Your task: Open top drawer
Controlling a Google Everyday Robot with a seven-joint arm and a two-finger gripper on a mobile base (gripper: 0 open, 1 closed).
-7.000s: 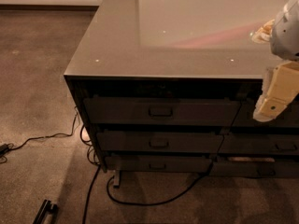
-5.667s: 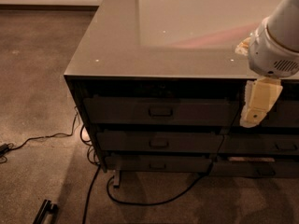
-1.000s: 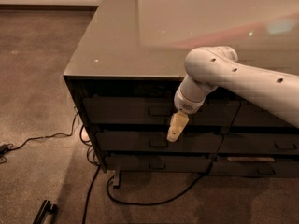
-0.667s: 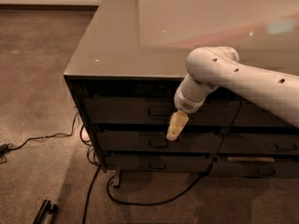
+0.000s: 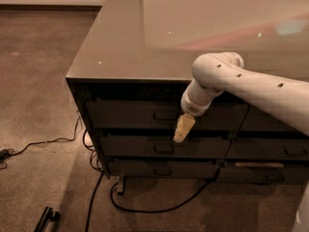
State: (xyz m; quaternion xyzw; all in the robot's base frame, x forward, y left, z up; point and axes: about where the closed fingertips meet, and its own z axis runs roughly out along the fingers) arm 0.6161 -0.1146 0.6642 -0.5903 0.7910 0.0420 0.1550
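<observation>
On the carpet (image 5: 38,81) at far left, thin dark cables (image 5: 43,143) are seen trailing toward the cabinet (image 5: 120,52). Under the glossy cabinet surface, the top drawer (image 5: 125,114) is set in the left column, its front level with the frame and its small centre handle (image 5: 165,115) in plain view. Just right of and below that handle, the gripper (image 5: 184,128) is hung tip-down before the drawer's lower edge; whether it is open or closed cannot be told. The white arm (image 5: 251,88) is extended from the right.
</observation>
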